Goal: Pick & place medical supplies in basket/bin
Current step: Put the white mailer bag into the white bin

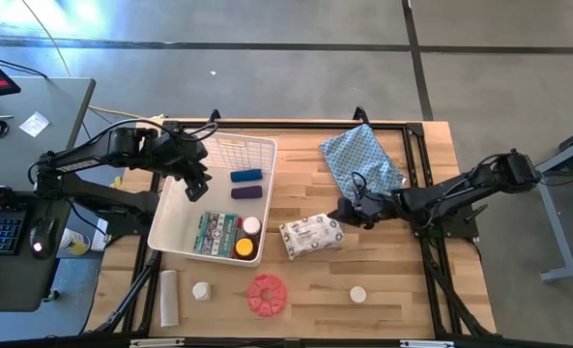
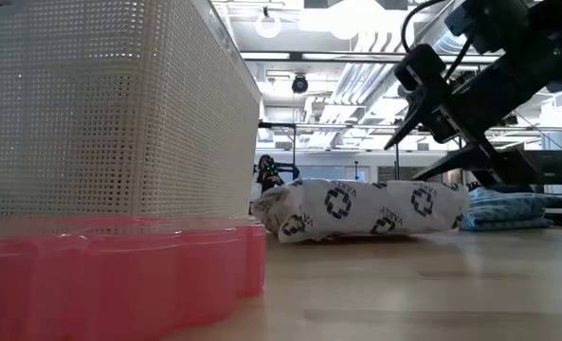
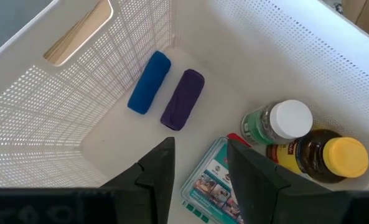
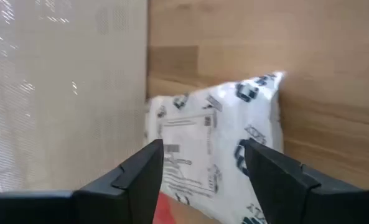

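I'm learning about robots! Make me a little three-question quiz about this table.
1. True or false: the blue cylinder lies inside the white bin.
2. What is the right claw nearest? A) red disc B) white printed packet C) blue cloth
3. Fill in: the left claw hangs open over the ____.

Key: 1 true; 2 B; 3 bin.

White printed packet (image 1: 312,235) flat beside bin (image 1: 264,154)
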